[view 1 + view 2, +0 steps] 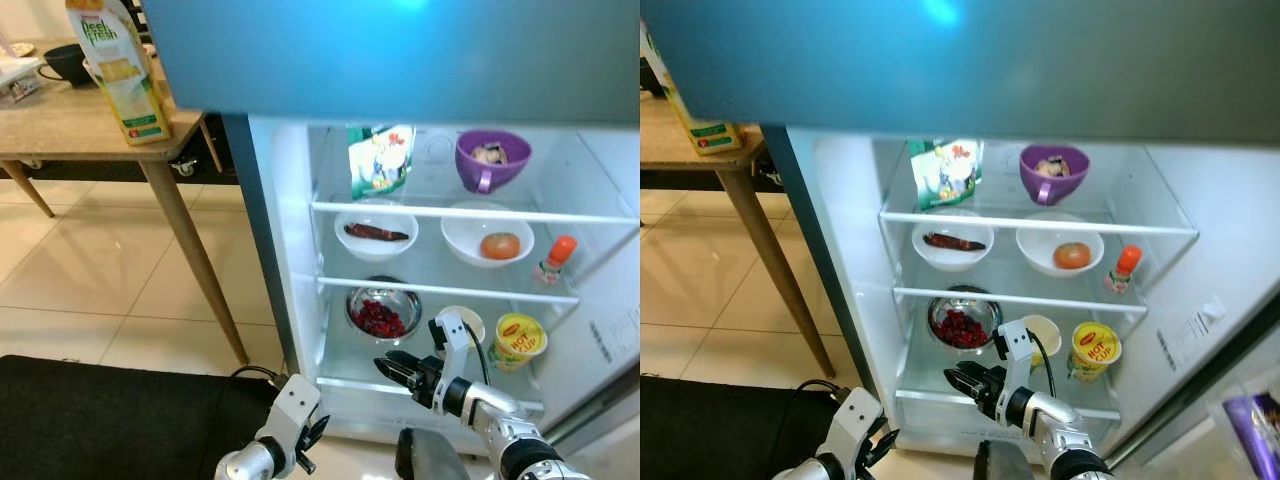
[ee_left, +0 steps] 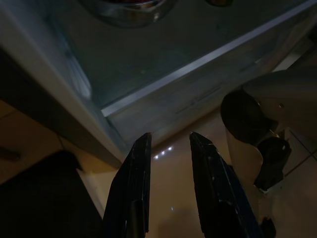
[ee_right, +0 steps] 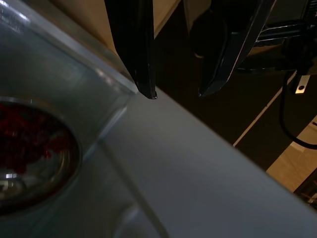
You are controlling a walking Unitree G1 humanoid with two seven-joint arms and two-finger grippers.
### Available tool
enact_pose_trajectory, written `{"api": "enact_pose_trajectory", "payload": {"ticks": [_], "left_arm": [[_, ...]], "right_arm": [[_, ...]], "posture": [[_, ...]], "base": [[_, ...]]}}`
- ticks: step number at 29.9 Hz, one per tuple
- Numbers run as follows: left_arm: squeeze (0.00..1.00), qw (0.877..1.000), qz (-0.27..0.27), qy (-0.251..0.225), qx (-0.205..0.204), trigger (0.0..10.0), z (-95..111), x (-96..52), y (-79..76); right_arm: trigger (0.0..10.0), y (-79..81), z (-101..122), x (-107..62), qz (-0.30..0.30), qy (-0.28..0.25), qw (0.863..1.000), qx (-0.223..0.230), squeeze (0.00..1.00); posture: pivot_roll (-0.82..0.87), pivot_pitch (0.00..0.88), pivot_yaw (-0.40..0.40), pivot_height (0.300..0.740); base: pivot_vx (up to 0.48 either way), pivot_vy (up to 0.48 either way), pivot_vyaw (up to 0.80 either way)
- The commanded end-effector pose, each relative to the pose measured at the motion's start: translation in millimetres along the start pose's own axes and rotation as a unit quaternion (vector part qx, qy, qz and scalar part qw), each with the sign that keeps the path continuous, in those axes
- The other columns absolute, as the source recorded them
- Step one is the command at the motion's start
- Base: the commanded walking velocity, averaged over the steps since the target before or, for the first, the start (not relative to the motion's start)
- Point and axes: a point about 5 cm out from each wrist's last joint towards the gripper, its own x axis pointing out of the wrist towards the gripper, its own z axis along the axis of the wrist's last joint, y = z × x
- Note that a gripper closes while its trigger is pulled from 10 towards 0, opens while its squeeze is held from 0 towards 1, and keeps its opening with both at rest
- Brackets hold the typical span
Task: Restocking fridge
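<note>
**A:** Your right gripper (image 1: 393, 368) has its jaws a little apart and empty, held over the front edge of the fridge's (image 1: 290, 250) bottom shelf, just in front of the steel bowl of red berries (image 1: 383, 312). Its wrist view puts the two black fingers (image 3: 136, 47) against that shelf lip, with the steel bowl's rim beside them.

**B:** And your left gripper (image 1: 313, 434)?

**A:** Low, outside the fridge's front bottom corner. The head views don't settle it, but the left wrist view shows its fingers (image 2: 132, 188) parted over tiled floor, holding nothing.

**B:** Where's the stock?

**A:** A juice carton (image 1: 118, 66) stands at the near corner of the wooden table (image 1: 70, 130), left of the fridge. Inside: green pouch (image 1: 381, 160) and purple cup (image 1: 491, 158) on the top shelf; white bowl with a dark strip (image 1: 376, 232), white bowl with a tomato (image 1: 487, 240) and an orange-capped bottle (image 1: 555, 260) on the middle; yellow cup (image 1: 518, 340) at the bottom shelf's right end.

**B:** Anything unclear?

**A:** A pale cup (image 1: 468, 322) sits half hidden behind your right wrist. The carton's top is cut off, and the purple cup's contents are hard to make out. A black mat (image 1: 100, 420) covers the near floor.
</note>
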Motion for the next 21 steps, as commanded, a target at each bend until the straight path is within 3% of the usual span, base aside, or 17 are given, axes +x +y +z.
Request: {"api": "enact_pose_trajectory", "payload": {"ticks": [1, 4, 13, 21], "left_arm": [[0.00, 1.000, 0.005, 0.018, -0.004, 10.0, -6.4, -2.1, 0.5], [0.00, 1.000, 0.006, 0.026, -0.010, 10.0, -10.3, -3.6, 0.2], [0.00, 0.999, 0.005, 0.044, -0.016, 10.0, -18.3, -6.2, -3.0], [0.00, 0.999, -0.016, 0.036, -0.016, 10.0, -12.8, -1.5, -6.1]], "right_arm": [[10.0, -0.9, -6.1, -1.1, -0.016, 0.018, 1.000, -0.001, 0.00], [10.0, -4.5, -8.6, -2.7, -0.046, 0.033, 0.998, -0.015, 0.00], [10.0, -7.2, -13.4, -9.3, -0.047, 0.030, 0.998, 0.003, 0.00], [10.0, -13.3, -17.4, -15.0, -0.081, 0.036, 0.996, 0.014, 0.00]], "posture": [[-0.05, 0.000, 0.001, 0.633], [-0.05, 0.000, 0.001, 0.633], [-0.05, 0.000, 0.000, 0.633], [-0.05, 0.000, -0.002, 0.667]], "base": [[0.000, 0.000, 0.00], [0.000, 0.000, 0.00], [0.000, 0.000, 0.00], [0.000, 0.000, 0.00]]}}
